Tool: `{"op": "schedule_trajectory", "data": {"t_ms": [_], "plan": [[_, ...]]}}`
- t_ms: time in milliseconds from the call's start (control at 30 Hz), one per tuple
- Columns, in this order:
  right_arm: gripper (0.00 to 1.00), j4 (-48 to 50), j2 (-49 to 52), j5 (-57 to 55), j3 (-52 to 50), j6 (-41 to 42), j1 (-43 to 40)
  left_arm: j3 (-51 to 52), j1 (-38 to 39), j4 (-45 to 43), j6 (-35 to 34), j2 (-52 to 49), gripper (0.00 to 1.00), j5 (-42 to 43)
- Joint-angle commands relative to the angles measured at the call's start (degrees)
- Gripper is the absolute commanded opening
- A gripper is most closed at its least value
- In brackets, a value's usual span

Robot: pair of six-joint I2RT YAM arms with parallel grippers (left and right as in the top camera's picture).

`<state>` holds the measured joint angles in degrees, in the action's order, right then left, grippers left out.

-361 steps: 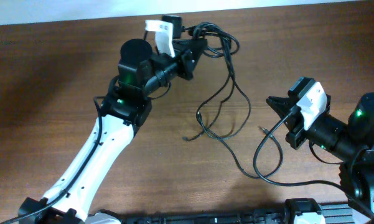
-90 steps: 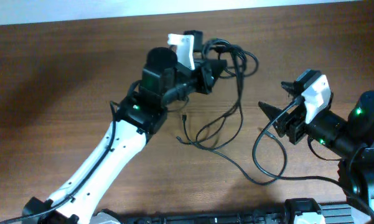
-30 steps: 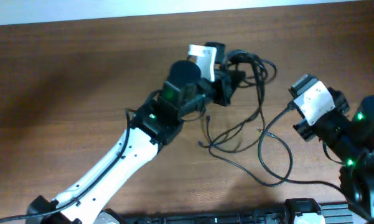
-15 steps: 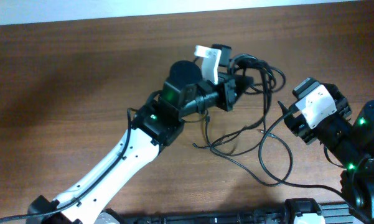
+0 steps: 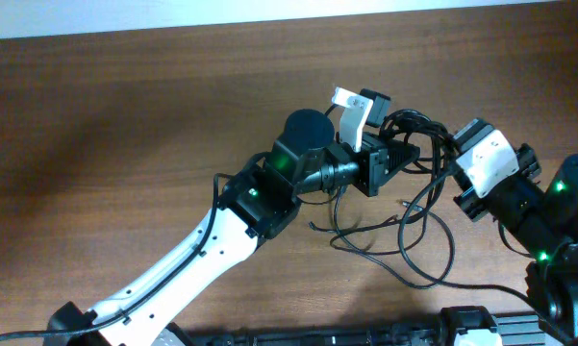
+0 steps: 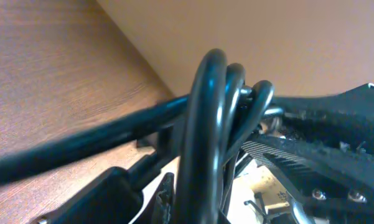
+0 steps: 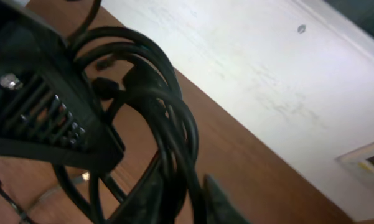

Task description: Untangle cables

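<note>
The cables (image 5: 411, 126) are thin black cords bunched in a knot held above the table, with loose loops (image 5: 404, 235) trailing down onto the wood. My left gripper (image 5: 400, 157) is shut on the bunch; in the left wrist view the looped cords (image 6: 216, 118) fill the frame right over its jaws (image 6: 202, 208). My right gripper (image 5: 443, 165) meets the same bunch from the right. In the right wrist view several strands (image 7: 174, 134) run between its fingers (image 7: 221, 202), which are closed in on them. A small plug end (image 5: 405, 202) lies on the table.
The brown wooden table (image 5: 96, 144) stretches out to the left, with a pale wall strip (image 5: 269, 12) along its far edge. The right arm's own thicker wire (image 5: 481, 284) curves along the front right. The left arm (image 5: 202, 259) crosses the table diagonally.
The left arm has carried the bunch to the right, up to the right gripper. The right gripper opened and then closed around strands of the bunch.
</note>
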<state>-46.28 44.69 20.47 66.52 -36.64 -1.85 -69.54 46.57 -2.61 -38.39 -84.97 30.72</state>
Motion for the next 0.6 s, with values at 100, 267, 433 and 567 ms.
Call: {"op": "schedule_trajectory", "data": {"t_ms": [100,267,433,567], "plan": [[0.04,-0.68,0.09,-0.13,0.87,0.22,-0.07,-0.33,0.42,-2.84,1.79,0.24,0.00,1.42],[0.04,-1.16,0.02,-0.13,0.87,0.24,-0.07,-0.33,0.07,-2.40,1.77,0.24,0.00,-3.80],[0.04,-2.58,-0.33,-0.17,0.90,0.24,-0.07,-0.33,-3.32,-1.77,1.42,0.24,0.00,-8.07],[0.04,-4.57,-0.35,-1.27,0.90,0.24,-0.07,-0.33,-7.28,-1.64,-4.55,0.24,0.00,-7.69]]}}
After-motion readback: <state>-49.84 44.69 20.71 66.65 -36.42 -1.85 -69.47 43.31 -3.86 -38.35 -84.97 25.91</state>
